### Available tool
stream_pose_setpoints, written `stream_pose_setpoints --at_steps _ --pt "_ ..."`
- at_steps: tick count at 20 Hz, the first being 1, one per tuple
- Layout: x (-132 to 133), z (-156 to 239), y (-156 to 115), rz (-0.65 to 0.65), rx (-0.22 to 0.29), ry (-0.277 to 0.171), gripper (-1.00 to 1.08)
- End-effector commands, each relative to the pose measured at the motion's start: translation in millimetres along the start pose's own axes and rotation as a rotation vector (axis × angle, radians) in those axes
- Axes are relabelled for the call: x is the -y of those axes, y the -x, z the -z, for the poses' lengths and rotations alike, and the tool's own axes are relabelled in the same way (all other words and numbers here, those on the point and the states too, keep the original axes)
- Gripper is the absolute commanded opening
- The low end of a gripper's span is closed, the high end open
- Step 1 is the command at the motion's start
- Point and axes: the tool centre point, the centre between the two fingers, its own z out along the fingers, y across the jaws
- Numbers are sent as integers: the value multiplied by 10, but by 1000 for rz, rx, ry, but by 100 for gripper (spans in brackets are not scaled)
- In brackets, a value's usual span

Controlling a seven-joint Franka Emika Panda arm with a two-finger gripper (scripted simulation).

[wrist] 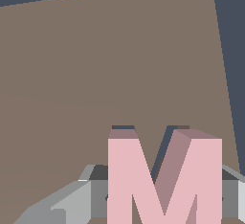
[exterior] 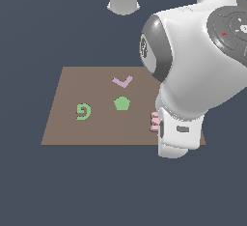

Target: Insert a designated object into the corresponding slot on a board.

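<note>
The pink letter (wrist: 165, 180) sits between the grey fingers (wrist: 72, 201) of the gripper (exterior: 161, 129), which is closed on it. In the exterior view only a small pink part shows, near the right, near edge of the board (exterior: 67, 119), under the big white arm. The slot cannot be seen with certainty; in the wrist view only thin dark marks show just behind the letter's top. To do this step well, I think the arm should keep the letter level, match its zigzag to the cutout and lower slowly. Farther left lie the green pentagon (exterior: 122, 104), the lilac check piece (exterior: 122, 81) and the green G (exterior: 83, 111).
</note>
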Motion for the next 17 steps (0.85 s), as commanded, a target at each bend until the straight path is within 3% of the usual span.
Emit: stream_pose_setpoints --at_steps 1,7,8,17 --pt "0 0 0 0 0 0 -100" --pt "-1 -97 3 5 1 0 -100" --pt "-1 -97 3 5 1 0 100" --pt "-1 -97 3 5 1 0 100"
